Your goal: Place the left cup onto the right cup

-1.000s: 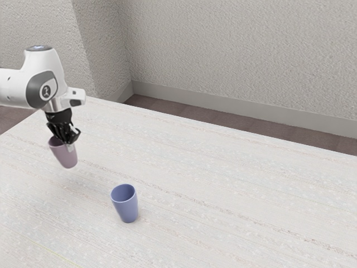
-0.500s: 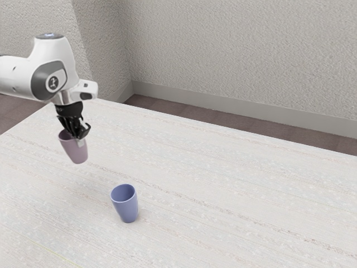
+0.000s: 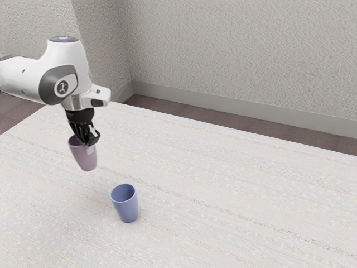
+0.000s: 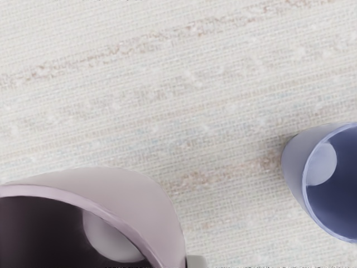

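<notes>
Rough grey walls and a strip of brown floor lie behind the pale wood-grain table. Since half a second ago my arm has carried the mauve tapered plastic cup toward the exterior view's right, nearer the blue-violet tapered plastic cup, which has stayed put. My jaws are clamped narrow on the mauve cup's rim, holding it in the air above the table. Its long axis is near vertical, slightly tilted, with the mouth toward 11 o'clock and the base toward 5 o'clock. The blue-violet cup stands upright at 4 o'clock from it, apart.
</notes>
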